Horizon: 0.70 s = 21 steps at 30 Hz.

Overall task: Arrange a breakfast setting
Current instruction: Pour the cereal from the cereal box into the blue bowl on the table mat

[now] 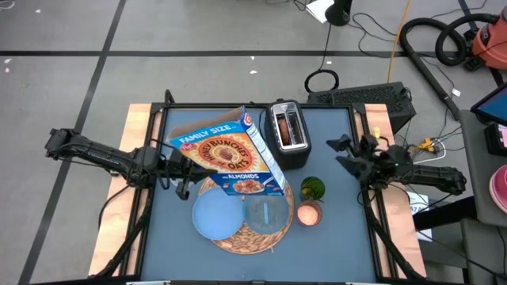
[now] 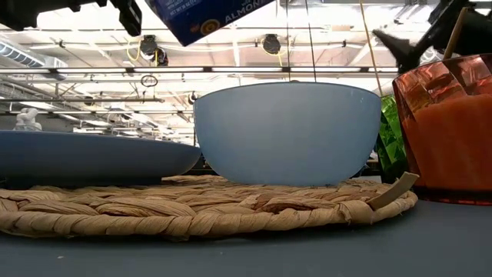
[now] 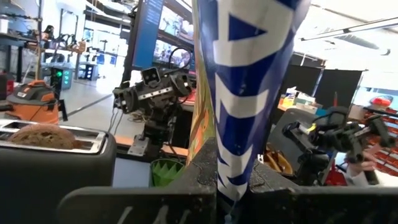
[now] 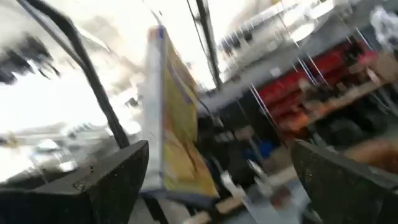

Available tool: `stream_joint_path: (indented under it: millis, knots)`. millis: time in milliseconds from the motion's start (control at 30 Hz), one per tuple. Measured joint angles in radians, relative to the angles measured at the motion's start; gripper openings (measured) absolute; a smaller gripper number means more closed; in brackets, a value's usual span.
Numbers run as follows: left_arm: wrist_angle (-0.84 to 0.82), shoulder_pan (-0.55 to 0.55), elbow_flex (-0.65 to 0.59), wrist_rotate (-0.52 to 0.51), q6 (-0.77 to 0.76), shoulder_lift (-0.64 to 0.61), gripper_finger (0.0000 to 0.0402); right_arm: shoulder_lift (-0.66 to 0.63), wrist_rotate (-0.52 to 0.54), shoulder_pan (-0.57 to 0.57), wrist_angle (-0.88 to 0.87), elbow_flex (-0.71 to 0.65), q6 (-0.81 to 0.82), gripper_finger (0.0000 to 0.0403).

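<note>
Left gripper (image 1: 184,176) clamped on tilted cereal box (image 1: 230,158) above light-blue bowl (image 1: 266,212) on straw mat (image 1: 238,240). Right gripper (image 1: 348,158) spread, moving beside toaster (image 1: 290,134). Risks: cereal overshooting the 1 bowl, probably onto plate (image 1: 214,215); box slipping.

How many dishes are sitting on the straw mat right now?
2. A light-blue plate on the left part of the round woven straw mat, and a light-blue bowl on its right part. The raised cereal box may hide something at the mat's far edge.
</note>
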Motion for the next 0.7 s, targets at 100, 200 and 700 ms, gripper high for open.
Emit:
stream_joint_path:
  millis: [100,200,700]
  knots:
    - [-0.022,0.001,0.000,-0.021,0.000,0.000,0.0003,0.084,0.001,0.000,0.018,0.061,-0.037,0.0384]
    - [-0.031,0.001,0.000,-0.035,-0.002,0.000,0.0003,0.186,0.002,0.000,0.022,0.125,-0.071,0.0384]
    - [-0.068,0.003,0.000,-0.044,-0.007,0.000,0.0003,0.647,-0.003,0.000,0.020,0.489,-0.225,0.0384]
